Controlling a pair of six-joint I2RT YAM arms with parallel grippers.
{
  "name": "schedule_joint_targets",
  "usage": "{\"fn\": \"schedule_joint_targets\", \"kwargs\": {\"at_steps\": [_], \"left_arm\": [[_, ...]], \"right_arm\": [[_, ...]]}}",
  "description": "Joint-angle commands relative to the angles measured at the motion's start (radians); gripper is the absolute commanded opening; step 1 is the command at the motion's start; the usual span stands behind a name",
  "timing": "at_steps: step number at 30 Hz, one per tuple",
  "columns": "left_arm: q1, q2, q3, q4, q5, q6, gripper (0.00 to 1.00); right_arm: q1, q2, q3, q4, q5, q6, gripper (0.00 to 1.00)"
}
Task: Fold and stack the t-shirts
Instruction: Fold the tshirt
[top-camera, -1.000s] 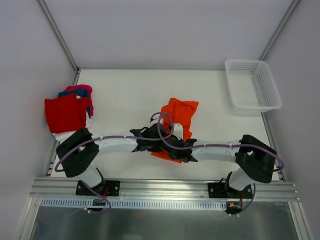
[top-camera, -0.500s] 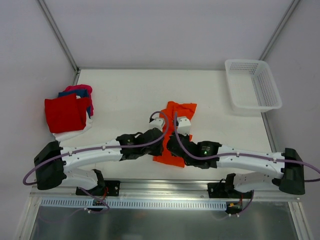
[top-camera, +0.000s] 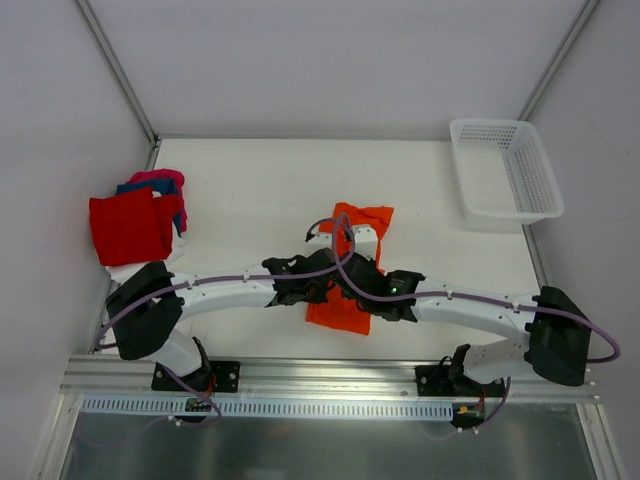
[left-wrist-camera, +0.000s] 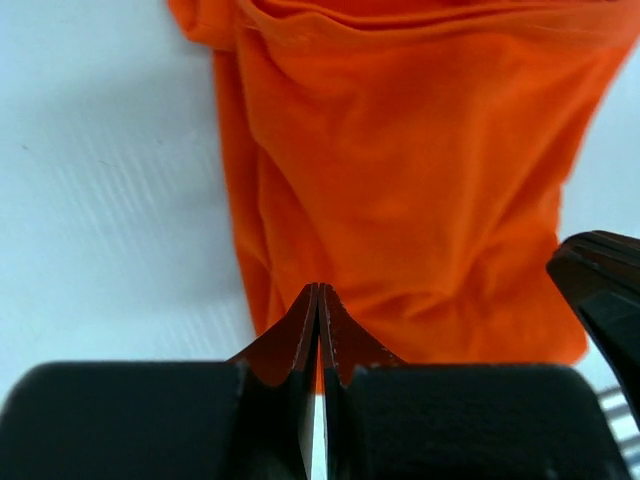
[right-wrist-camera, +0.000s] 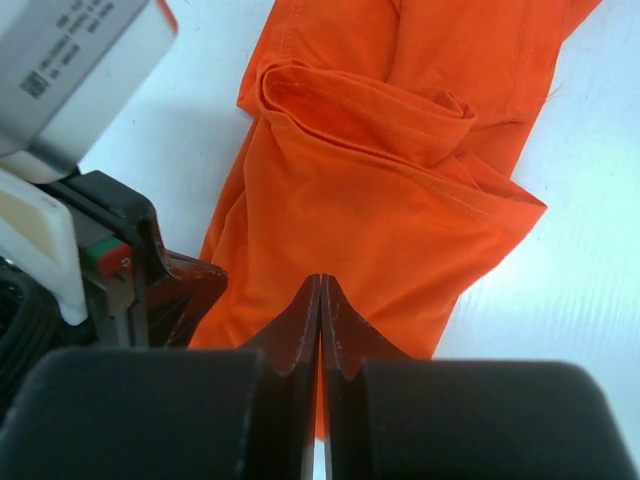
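Observation:
The orange t-shirt (top-camera: 366, 221) lies flat mid-table as a long folded strip, with a doubled-over edge across its middle. My left gripper (top-camera: 324, 287) and right gripper (top-camera: 354, 282) hover side by side over its near end, both pointing away from the bases. In the left wrist view the left gripper (left-wrist-camera: 318, 289) is shut tip to tip above the orange t-shirt (left-wrist-camera: 420, 180). The right gripper (right-wrist-camera: 320, 279) is shut too, and no cloth rises into either one. A stack with a red t-shirt (top-camera: 130, 228) on top sits at the left edge.
Blue (top-camera: 146, 186), magenta (top-camera: 161, 177) and white (top-camera: 130, 269) cloth peek out from under the red shirt. A white mesh basket (top-camera: 505, 170) stands at the back right. The two grippers are nearly touching; the left fingers (right-wrist-camera: 190, 290) show in the right wrist view.
Both arms stretched low over the orange shirt, then drew their elbows back up. The shirt now lies narrower and reaches nearer the front edge. Both grippers stayed shut.

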Motion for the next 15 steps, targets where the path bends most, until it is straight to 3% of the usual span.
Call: {"fn": "schedule_joint_targets", "kwargs": {"at_steps": [1,15], "left_arm": [[-0.023,0.044,0.074,0.041,-0.035,0.041,0.0],[0.112,0.13,0.106,0.18,0.068,0.115,0.0]], "right_arm": [[-0.054,0.084,-0.001,0.099,-0.075,-0.048,0.01],[-0.194,0.243,-0.009,0.231,-0.203,-0.061,0.0]]}}
